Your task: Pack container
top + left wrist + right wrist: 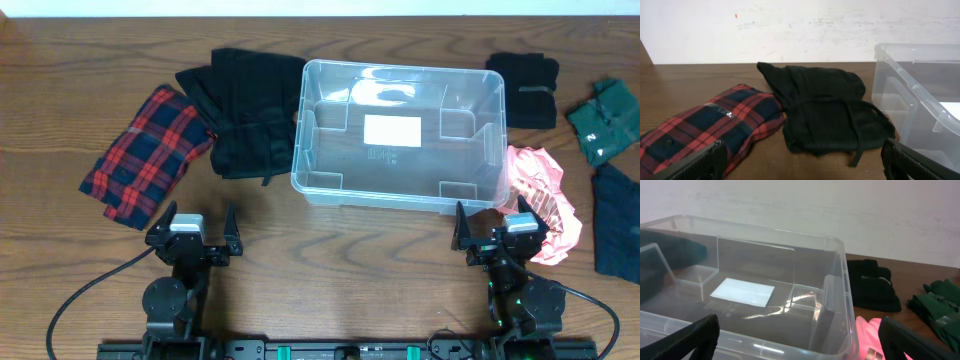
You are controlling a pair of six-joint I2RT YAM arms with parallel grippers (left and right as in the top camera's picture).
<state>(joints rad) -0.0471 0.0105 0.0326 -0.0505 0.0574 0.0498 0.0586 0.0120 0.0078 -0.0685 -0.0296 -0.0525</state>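
Note:
The clear container (322, 120) stands empty at the table's middle back, a white label (392, 130) on its base. It also shows in the left wrist view (920, 95) and the right wrist view (835, 255). A black garment (245, 100) lies left of it, also in the left wrist view (825, 110). A red plaid cloth (150, 150) lies further left. A pink garment (545, 195) lies at the container's right front corner. My left gripper (198, 232) is open and empty near the front. My right gripper (497, 232) is open and empty beside the pink garment.
A black folded cloth (525, 88), a green cloth (605, 120) and a dark blue cloth (618, 222) lie at the right. Cables run from both arm bases at the front edge.

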